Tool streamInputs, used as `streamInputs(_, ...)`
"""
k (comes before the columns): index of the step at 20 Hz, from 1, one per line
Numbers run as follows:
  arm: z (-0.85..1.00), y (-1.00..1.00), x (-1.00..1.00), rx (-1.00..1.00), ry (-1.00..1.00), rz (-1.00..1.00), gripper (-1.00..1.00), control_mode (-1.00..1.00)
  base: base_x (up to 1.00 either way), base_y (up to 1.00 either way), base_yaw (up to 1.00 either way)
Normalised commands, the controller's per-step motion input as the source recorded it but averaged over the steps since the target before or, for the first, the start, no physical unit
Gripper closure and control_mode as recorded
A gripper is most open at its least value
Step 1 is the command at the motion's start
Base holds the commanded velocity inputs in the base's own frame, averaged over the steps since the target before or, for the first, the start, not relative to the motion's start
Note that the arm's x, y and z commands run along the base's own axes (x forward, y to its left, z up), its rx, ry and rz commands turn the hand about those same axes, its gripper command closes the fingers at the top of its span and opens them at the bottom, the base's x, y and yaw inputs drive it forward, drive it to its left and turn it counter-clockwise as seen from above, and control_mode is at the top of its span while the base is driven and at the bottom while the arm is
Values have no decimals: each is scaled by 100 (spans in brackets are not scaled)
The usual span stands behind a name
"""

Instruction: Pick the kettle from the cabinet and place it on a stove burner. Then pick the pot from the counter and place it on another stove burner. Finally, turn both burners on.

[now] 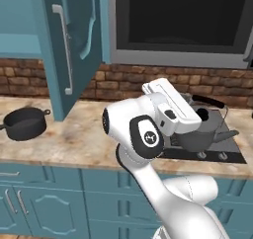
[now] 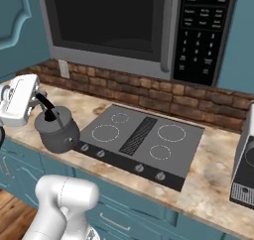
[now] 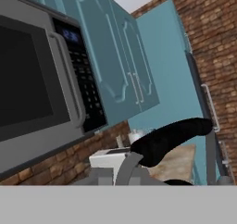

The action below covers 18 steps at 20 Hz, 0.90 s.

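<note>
My gripper (image 2: 43, 104) is shut on the black arched handle (image 3: 171, 139) of the dark-grey kettle (image 2: 57, 131). The kettle (image 1: 201, 130) hangs upright at the front left corner of the dark cooktop (image 2: 144, 157), its spout (image 1: 231, 133) pointing right in the left base view. I cannot tell whether its base touches the surface. White burner circles mark the cooktop, the closest being the front left one (image 2: 105, 133). The low dark pot (image 1: 24, 123) stands on the marbled counter (image 1: 79, 139) far to the left, under the cabinet's open door (image 1: 69, 50).
A microwave (image 2: 109, 21) hangs above the cooktop in front of the brick wall (image 2: 163, 97). Small knobs (image 2: 139, 168) line the cooktop's front edge. A grey appliance (image 2: 245, 174) sits on the counter at the right. Teal base cabinets (image 1: 44, 198) run below.
</note>
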Motion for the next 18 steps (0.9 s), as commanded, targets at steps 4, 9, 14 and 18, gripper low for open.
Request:
streamInputs(4,0,0,0,0,0,0,100,100,31,-35,10)
streamInputs(9,0,0,0,0,0,0,100,100,30,-42,5)
streamInputs(14,0,0,0,0,0,0,100,100,25,-38,3)
streamInputs(18,0,-1,0,0,0,0,100,-100,8,-13,0)
